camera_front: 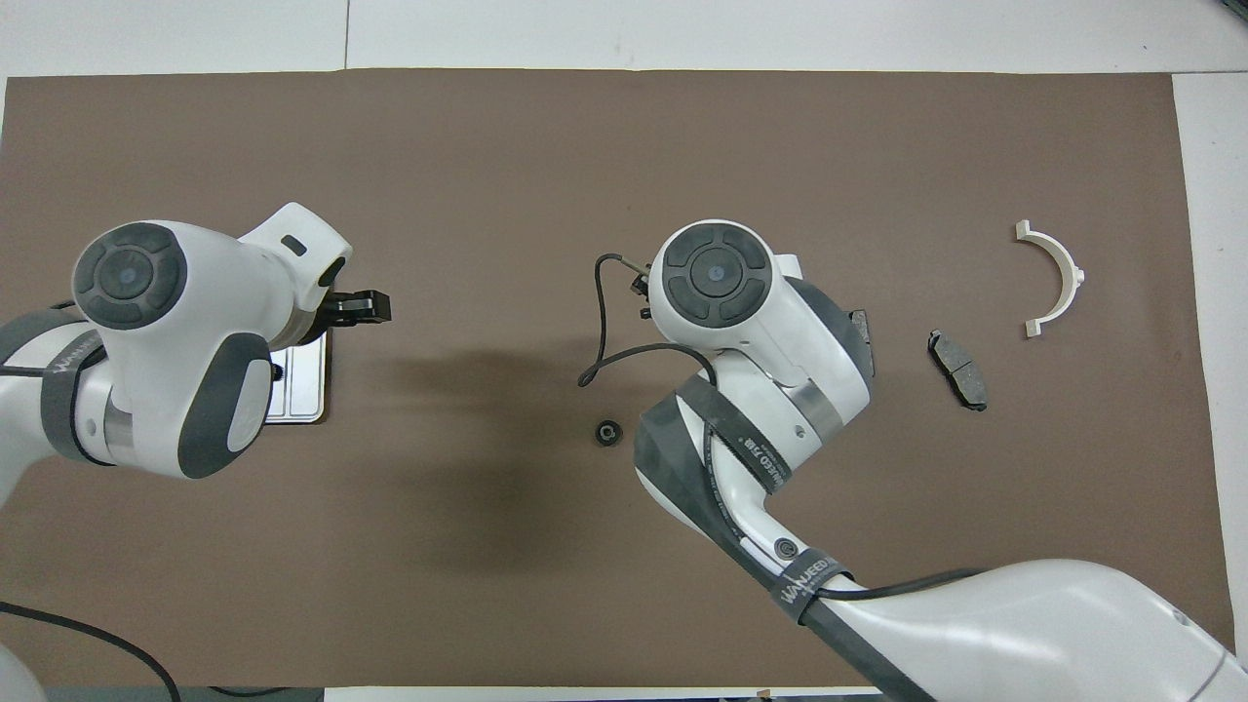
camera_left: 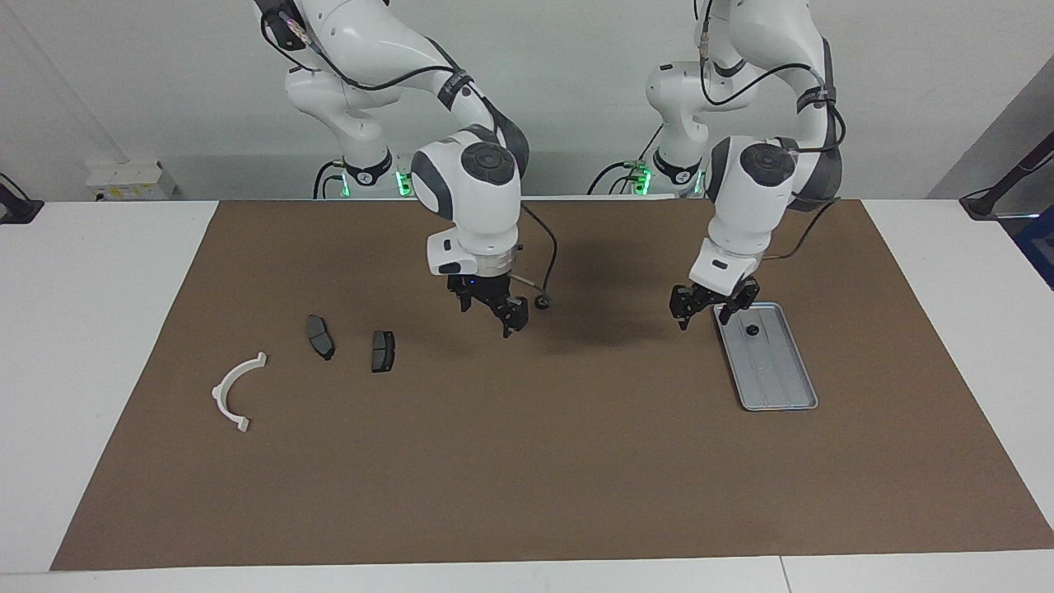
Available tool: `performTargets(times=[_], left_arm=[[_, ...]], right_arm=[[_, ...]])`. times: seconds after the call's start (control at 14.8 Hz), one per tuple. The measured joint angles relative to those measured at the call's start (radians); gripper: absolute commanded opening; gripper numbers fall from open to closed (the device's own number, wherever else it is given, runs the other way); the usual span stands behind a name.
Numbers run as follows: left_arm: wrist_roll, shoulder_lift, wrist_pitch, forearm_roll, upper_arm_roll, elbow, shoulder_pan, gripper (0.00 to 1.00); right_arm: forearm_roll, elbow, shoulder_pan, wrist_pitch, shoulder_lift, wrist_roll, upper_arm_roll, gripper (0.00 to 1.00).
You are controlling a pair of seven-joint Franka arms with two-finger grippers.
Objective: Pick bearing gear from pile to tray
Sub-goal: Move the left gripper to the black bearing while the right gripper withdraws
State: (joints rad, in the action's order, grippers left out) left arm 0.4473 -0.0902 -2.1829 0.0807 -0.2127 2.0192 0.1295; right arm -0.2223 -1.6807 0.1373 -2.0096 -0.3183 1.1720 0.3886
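Note:
A small black round bearing gear (camera_left: 541,302) lies on the brown mat near the middle; it also shows in the overhead view (camera_front: 608,432). My right gripper (camera_left: 492,315) hangs open and empty high above the mat beside it, on the side toward the brake pads. A second black round piece (camera_left: 752,330) lies in the silver tray (camera_left: 778,379), at the end nearer to the robots. My left gripper (camera_left: 706,317) is open and empty over the mat beside the tray's long side. In the overhead view the left arm covers most of the tray (camera_front: 304,395).
Toward the right arm's end of the table lie two dark grey brake pads (camera_left: 320,337) (camera_left: 383,351) and a white curved arc bracket (camera_left: 237,389). A loose black cable (camera_front: 597,322) hangs from the right hand. The brown mat (camera_left: 527,469) covers the table.

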Motion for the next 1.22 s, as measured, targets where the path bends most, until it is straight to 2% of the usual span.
performTargets(times=[0.34, 0.61, 0.81, 1.01, 1.22], left_arm=[[0.236, -0.001, 0.029, 0.0, -0.005, -0.009, 0.186, 0.74], [0.379, -0.016, -0.031, 0.0, -0.006, 0.018, 0.312, 0.74], [0.43, -0.065, -0.099, 0.0, -0.006, 0.038, 0.366, 0.75], [0.451, -0.134, -0.175, 0.0, -0.005, 0.044, 0.391, 0.75], [0.452, -0.17, -0.205, 0.0, 0.001, 0.047, 0.391, 0.75]], right_arm=[[0.097, 0.009, -0.182, 0.101, 0.118, -0.529, -0.001, 1.0], [0.103, 0.008, -0.288, 0.14, 0.155, -0.805, -0.001, 1.0], [0.103, 0.008, -0.328, 0.161, 0.157, -0.908, -0.001, 1.0], [0.103, 0.008, -0.343, 0.18, 0.16, -0.929, -0.001, 1.0], [0.103, 0.008, -0.346, 0.183, 0.163, -0.933, -0.001, 1.0]])
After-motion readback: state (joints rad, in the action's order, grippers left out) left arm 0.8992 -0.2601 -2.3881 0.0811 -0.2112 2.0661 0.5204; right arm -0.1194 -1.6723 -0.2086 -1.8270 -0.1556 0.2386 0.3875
